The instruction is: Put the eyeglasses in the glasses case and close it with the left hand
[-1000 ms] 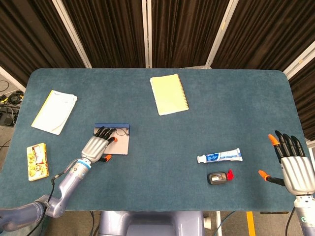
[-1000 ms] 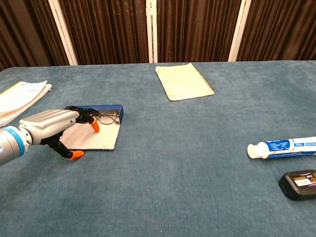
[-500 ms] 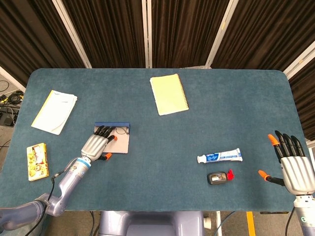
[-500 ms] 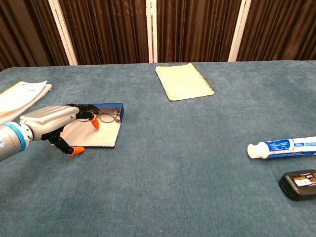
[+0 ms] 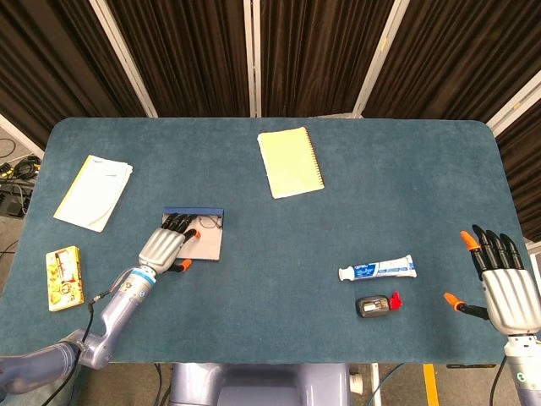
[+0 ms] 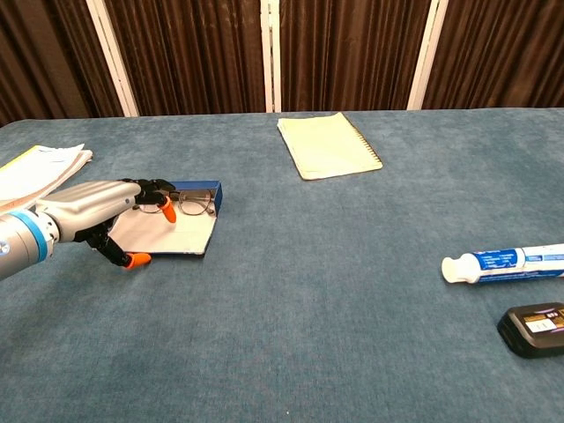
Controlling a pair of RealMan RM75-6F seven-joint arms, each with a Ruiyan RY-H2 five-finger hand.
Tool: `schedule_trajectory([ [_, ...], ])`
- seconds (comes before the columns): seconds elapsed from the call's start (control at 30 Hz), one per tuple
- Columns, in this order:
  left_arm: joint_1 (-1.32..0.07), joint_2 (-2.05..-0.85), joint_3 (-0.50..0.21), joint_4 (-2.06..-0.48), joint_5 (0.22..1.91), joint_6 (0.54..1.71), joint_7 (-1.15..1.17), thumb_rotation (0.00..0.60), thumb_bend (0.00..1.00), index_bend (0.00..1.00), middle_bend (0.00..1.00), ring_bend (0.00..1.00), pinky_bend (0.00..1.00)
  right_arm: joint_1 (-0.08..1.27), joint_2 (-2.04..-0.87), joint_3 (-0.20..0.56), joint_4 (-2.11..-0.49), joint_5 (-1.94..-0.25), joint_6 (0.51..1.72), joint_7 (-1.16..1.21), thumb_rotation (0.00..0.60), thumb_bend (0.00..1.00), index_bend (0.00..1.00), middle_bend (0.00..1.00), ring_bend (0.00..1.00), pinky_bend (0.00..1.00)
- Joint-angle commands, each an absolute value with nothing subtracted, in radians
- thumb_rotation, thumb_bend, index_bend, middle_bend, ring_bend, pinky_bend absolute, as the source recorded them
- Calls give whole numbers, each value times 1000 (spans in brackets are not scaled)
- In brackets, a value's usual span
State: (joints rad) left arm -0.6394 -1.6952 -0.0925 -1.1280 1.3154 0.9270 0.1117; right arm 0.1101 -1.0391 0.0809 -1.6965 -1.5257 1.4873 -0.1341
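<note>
Table (image 5: 279, 254) covered in blue-teal cloth; dark curtains with white posts behind far edge. Yellow spiral notebook (image 5: 290, 162) lies flat, far centre. Stack of white and yellow papers (image 5: 93, 191) at far left. Yellow snack packet (image 5: 64, 277) near left edge. White toothpaste tube (image 5: 377, 270) with blue print lies right of centre, cap end pointing left. Small black device (image 5: 371, 306) just near side of tube, red piece (image 5: 395, 299) touching its right end
</note>
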Motion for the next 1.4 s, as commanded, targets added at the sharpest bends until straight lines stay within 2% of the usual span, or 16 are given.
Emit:
schedule_trajectory([
  [0.03,-644,-1691,-99,-1129,1314,928,117,600,525,287,0,0,0,110,-1039,81,-1696,-1524,1486,-134,600,0,0,0,0,0],
  [0.43,-682,-1699,-150,-1099,1259,888,132,600,526,308,0,0,0,112,-1042,81,-1693,-1519,1481,-139,600,0,0,0,0,0],
  [0.9,-686,-1721,-137,-1048,1270,873,70,600,547,552,0,0,0,114,-1046,80,-1691,-1517,1477,-144,600,0,0,0,0,0],
  [1.1,-662,-1662,-109,-1137,1312,914,62,600,549,645,0,0,0,112,-1044,79,-1694,-1521,1481,-141,600,0,0,0,0,0],
  [1.4,-622,-1489,-86,-1409,1260,924,182,600,549,670,0,0,0,111,-1043,78,-1695,-1526,1484,-143,600,0,0,0,0,0],
])
